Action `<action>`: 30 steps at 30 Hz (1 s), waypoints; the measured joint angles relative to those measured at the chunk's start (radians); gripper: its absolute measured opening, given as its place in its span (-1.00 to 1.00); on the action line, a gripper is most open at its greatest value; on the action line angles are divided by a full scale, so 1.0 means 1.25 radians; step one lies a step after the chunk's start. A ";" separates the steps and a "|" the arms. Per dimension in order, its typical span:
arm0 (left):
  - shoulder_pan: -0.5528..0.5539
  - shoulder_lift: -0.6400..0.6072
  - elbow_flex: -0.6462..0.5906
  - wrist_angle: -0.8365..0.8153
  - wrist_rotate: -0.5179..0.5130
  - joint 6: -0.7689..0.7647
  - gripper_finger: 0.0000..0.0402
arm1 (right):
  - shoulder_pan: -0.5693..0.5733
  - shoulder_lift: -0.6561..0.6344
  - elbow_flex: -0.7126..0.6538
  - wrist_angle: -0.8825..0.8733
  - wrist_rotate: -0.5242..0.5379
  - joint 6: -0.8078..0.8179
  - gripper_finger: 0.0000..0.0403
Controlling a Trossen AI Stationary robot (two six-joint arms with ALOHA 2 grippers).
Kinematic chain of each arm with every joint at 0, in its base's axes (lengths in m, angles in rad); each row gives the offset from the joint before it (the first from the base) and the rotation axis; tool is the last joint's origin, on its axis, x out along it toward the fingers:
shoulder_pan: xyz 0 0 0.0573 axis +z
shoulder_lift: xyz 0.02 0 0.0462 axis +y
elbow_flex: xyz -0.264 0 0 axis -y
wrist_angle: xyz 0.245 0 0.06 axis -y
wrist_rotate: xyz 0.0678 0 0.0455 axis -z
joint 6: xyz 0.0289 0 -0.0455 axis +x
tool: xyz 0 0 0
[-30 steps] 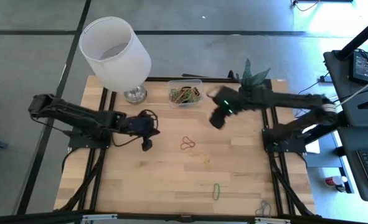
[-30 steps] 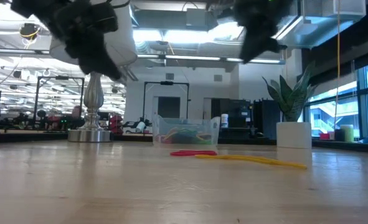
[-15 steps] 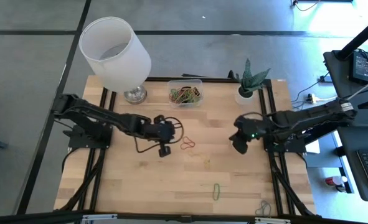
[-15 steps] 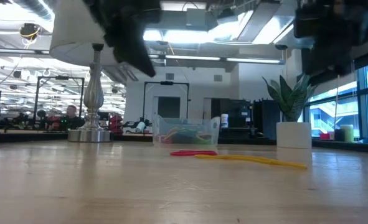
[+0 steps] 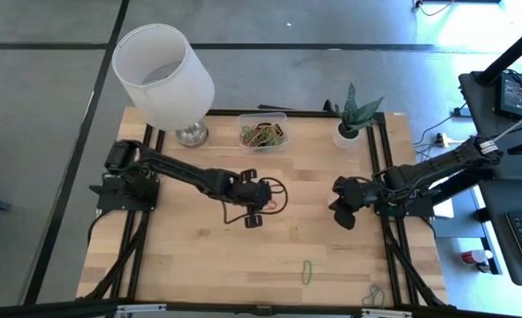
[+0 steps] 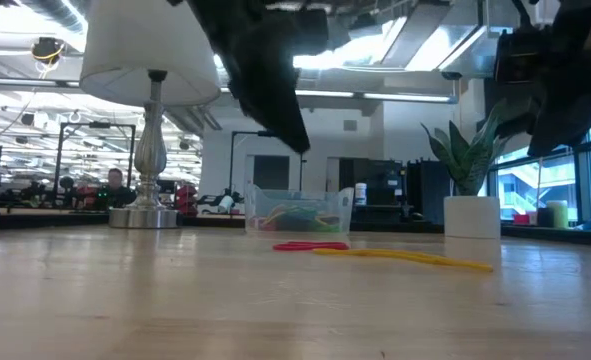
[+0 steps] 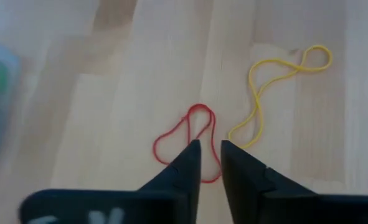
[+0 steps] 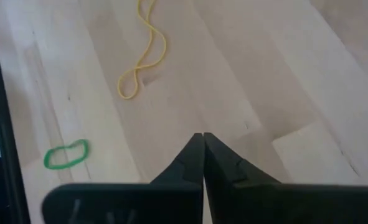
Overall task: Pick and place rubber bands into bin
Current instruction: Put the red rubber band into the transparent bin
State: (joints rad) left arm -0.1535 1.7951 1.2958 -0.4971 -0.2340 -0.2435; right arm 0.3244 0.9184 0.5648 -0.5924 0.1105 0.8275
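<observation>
I've got the left hand out over mid-desk, right above the red rubber band, fingers parted by a narrow gap and gripping nothing, with the yellow rubber band lying just beside the red one. The right hand sits above the desk's right side with fingers pressed together and empty; its wrist view shows the yellow band plus a green rubber band flat on the wood. The bin stands at the far edge between the lamp and the plant pot, coloured bands inside it.
</observation>
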 joint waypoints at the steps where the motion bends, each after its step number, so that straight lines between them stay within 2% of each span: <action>1: 0.000 0.012 0.002 0.001 0.000 -0.013 -0.68 | 0.000 0.000 0.000 0.000 0.001 -0.004 -0.98; 9: 0.013 0.126 0.008 0.010 0.038 -0.076 -0.36 | 0.000 0.000 0.000 -0.001 0.001 -0.037 -0.98; 14: 0.026 0.173 0.008 0.024 0.017 -0.105 -0.32 | 0.000 0.000 0.000 0.000 0.002 -0.037 -0.97; 19: 0.040 0.193 0.009 0.038 -0.012 -0.073 -0.33 | 0.000 0.000 0.000 0.005 0.002 -0.036 -0.97; 23: 0.050 0.199 0.011 0.054 0.007 -0.059 -0.49 | 0.000 0.000 0.001 0.022 0.003 -0.035 -0.97; 27: 0.054 0.196 0.009 0.050 0.005 -0.058 -0.90 | 0.000 0.000 0.001 0.045 0.004 -0.038 -0.97; 30: 0.055 0.197 0.022 0.032 0.009 -0.048 -0.97 | 0.000 0.000 0.001 0.048 0.038 -0.038 -0.97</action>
State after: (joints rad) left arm -0.0853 2.0408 1.3235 -0.4573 -0.2224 -0.3041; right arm 0.3241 0.9184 0.5659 -0.5327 0.1582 0.7795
